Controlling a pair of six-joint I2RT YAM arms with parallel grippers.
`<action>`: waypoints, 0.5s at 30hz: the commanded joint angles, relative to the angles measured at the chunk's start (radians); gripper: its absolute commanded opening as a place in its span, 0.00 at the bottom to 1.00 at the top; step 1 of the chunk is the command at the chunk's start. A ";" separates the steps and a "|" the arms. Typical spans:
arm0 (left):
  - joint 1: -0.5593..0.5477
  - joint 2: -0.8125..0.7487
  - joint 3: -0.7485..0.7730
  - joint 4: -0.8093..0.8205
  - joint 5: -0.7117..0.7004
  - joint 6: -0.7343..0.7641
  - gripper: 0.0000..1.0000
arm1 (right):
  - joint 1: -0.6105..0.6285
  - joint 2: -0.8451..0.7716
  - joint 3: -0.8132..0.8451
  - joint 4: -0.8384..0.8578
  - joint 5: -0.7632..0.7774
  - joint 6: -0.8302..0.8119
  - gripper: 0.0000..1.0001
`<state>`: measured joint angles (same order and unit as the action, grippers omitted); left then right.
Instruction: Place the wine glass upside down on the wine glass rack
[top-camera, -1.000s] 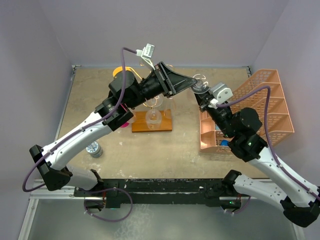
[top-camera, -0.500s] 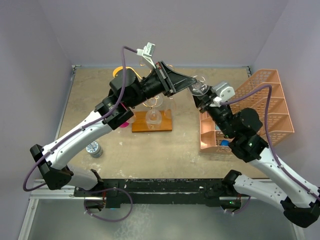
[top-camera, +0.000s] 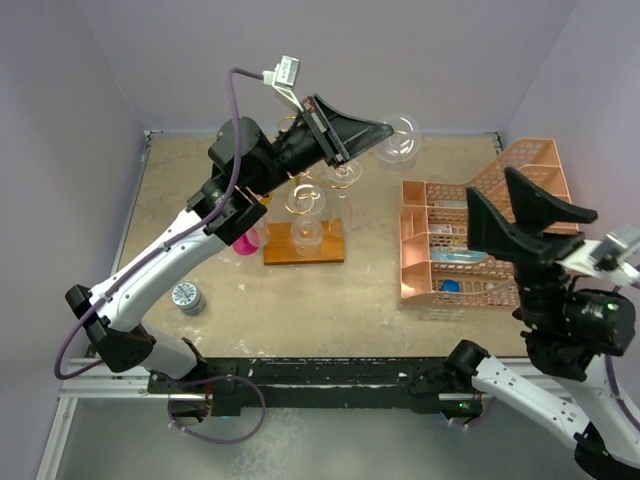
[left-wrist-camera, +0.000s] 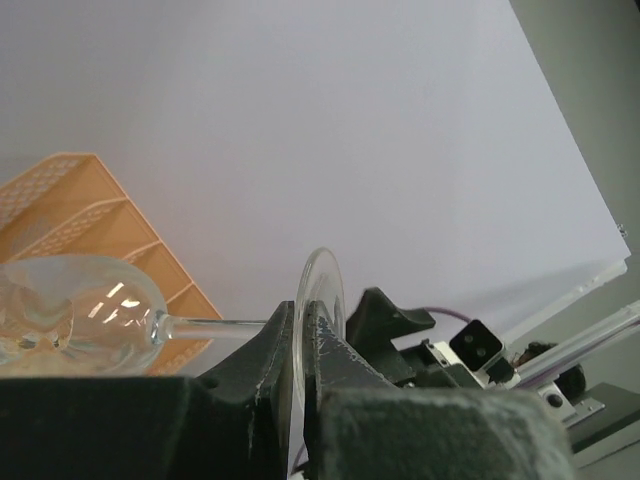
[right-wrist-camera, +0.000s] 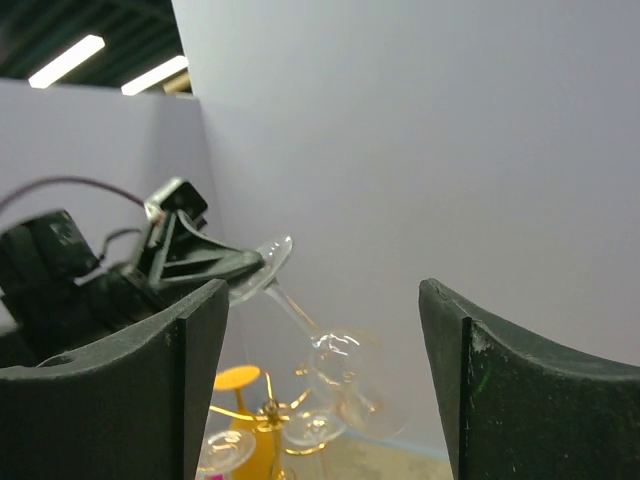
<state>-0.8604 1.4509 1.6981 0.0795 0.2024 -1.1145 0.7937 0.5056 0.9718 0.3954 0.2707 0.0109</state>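
The clear wine glass (top-camera: 400, 140) hangs in the air upside down, above the table's back. My left gripper (top-camera: 372, 134) is shut on its round foot (left-wrist-camera: 322, 295). The stem runs down to the bowl (left-wrist-camera: 70, 312). The wine glass rack (top-camera: 303, 196), gold wire on a brown wooden base (top-camera: 333, 248), stands below and left of the glass, with another glass (top-camera: 308, 232) hanging on it. My right gripper (top-camera: 530, 212) stands wide open near the right, apart from the glass (right-wrist-camera: 352, 372), with nothing between its fingers (right-wrist-camera: 195, 380).
A salmon-pink tiered organizer (top-camera: 480, 240) with small items stands at the right. A magenta cup (top-camera: 246, 240) and a yellow-orange object (top-camera: 238, 146) sit left of the rack. A small silver tin (top-camera: 187, 297) lies at the near left.
The right gripper let go of the glass, opened wide and drew back to the near right. The left gripper closed on the foot and raised the glass a little.
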 joint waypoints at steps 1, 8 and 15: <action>0.108 0.015 0.066 0.160 0.062 -0.007 0.00 | 0.003 -0.043 -0.037 0.107 -0.024 0.061 0.78; 0.247 0.100 0.115 0.277 0.190 -0.090 0.00 | 0.003 -0.035 -0.054 0.103 -0.068 0.102 0.77; 0.359 0.232 0.234 0.297 0.266 -0.165 0.00 | 0.003 -0.006 -0.045 0.166 -0.107 0.146 0.74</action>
<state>-0.5541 1.6611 1.8473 0.2535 0.4149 -1.2213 0.7937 0.4873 0.9199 0.4732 0.1967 0.1146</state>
